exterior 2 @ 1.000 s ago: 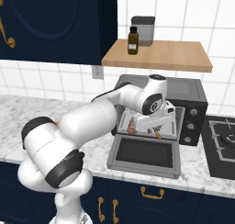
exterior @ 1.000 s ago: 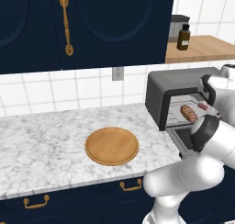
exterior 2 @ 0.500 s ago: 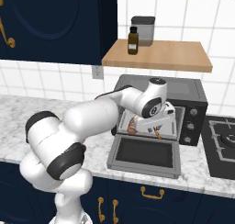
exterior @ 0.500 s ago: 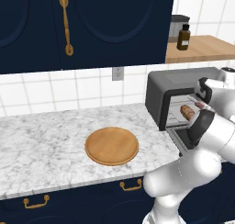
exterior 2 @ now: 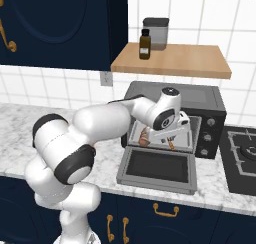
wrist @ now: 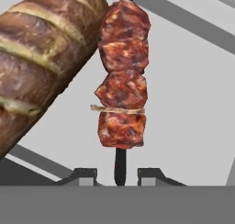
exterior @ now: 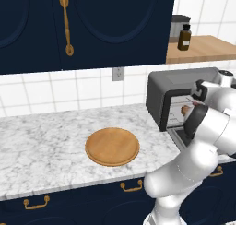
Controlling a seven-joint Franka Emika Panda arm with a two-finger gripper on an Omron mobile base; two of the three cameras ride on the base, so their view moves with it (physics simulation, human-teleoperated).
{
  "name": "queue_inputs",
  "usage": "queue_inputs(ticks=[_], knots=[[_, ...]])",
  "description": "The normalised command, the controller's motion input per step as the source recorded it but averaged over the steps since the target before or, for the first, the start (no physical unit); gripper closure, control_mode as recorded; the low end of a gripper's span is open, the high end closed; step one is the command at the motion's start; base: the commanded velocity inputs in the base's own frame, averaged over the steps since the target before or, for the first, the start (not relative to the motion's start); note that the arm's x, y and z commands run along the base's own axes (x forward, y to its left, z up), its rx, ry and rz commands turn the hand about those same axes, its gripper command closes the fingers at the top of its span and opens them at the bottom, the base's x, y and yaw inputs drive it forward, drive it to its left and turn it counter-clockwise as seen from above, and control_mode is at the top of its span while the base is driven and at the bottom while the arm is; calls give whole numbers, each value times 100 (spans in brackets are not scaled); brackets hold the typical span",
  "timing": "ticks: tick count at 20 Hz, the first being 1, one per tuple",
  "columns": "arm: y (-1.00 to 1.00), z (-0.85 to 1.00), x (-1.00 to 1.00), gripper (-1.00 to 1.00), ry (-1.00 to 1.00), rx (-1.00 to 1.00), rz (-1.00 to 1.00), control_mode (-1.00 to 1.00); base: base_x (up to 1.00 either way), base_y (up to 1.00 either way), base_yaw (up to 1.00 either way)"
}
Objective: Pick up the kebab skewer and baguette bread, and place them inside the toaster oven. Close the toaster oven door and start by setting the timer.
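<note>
Red-brown meat-chunk kebab skewer (wrist: 121,76) on a dark stick, between the gripper's open fingers; crusty golden-brown baguette bread (wrist: 43,53) beside it.

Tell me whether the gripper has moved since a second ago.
Yes, slightly. In the right base view the gripper has edged deeper toward the toaster oven opening, beside the baguette bread.

Marble counter (exterior: 41,145) w/ round wood board (exterior: 112,146) & toaster oven (exterior 2: 200,100); oven rack (wrist: 183,103) w/ baguette (wrist: 41,58).
</note>
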Motion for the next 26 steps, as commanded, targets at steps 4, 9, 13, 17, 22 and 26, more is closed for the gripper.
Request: queue_inputs(ticks=[4, 9, 13, 17, 22, 26], knots=[[0, -16, 13, 100, -4, 0, 0, -100, 0, 0, 0], [-1, -14, 0, 100, -4, 0, 0, -100, 0, 0, 0], [0, -15, 0, -100, -3, 0, 0, -100, 0, 0, 0], [-1, -6, 0, -100, -5, 0, 0, -100, 0, 0, 0], [-2, 0, 0, -100, -2, 0, 0, -100, 0, 0, 0], [0, 21, -6, -100, -3, 0, 0, -100, 0, 0, 0]])
